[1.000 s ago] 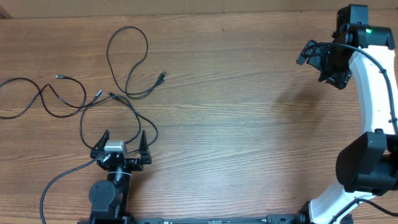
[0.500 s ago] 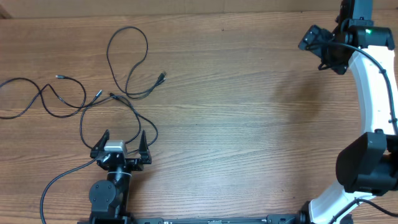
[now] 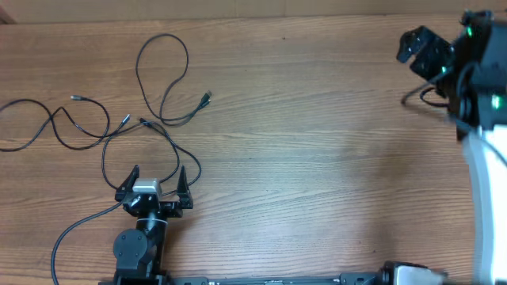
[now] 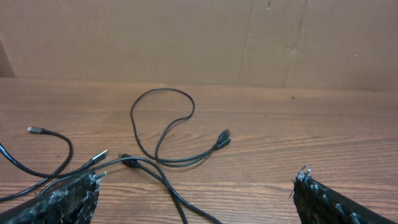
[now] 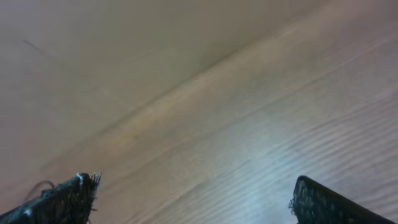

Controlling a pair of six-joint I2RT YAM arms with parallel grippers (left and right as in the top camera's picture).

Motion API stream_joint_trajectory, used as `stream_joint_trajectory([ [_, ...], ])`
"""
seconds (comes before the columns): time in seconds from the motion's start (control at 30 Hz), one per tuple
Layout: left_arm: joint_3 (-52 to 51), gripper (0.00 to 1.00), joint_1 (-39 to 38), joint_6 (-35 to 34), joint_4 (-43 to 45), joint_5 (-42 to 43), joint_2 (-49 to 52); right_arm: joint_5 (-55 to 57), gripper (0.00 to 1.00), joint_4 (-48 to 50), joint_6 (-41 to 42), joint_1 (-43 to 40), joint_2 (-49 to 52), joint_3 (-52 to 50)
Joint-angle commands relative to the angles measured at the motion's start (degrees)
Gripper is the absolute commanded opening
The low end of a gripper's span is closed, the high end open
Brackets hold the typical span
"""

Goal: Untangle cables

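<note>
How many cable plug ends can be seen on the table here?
5 plug ends: one at far left, two close together beyond the left gripper, two right of the loop. Cables run off the left edge, so others may be hidden.

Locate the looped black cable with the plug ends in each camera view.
Overhead: looped cable, upper left of the table.
Left wrist: centre, beyond the open left gripper.
Right wrist: not in it.
Shared landmark: the table's wood grain, in all three.
</note>
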Motion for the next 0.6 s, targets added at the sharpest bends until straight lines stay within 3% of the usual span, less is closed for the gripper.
stream_joint_trajectory([
  [0.0,-0.3,1.00,-0.4,1.5,0.1,0.8,-0.7,0.0,1.00,2.5,0.2,0.5,-12.0,-12.3],
  [0.3,-0.3,0.99,-0.4,1.5,0.1,0.8,-0.7,-0.1,1.00,3.8,0.2,6.0,-50.9,-43.3],
  [0.57,-0.3,1.00,-0.4,1.5,0.1,0.8,-0.7,-0.1,1.00,13.0,0.2,5.4,-77.3,-56.6],
])
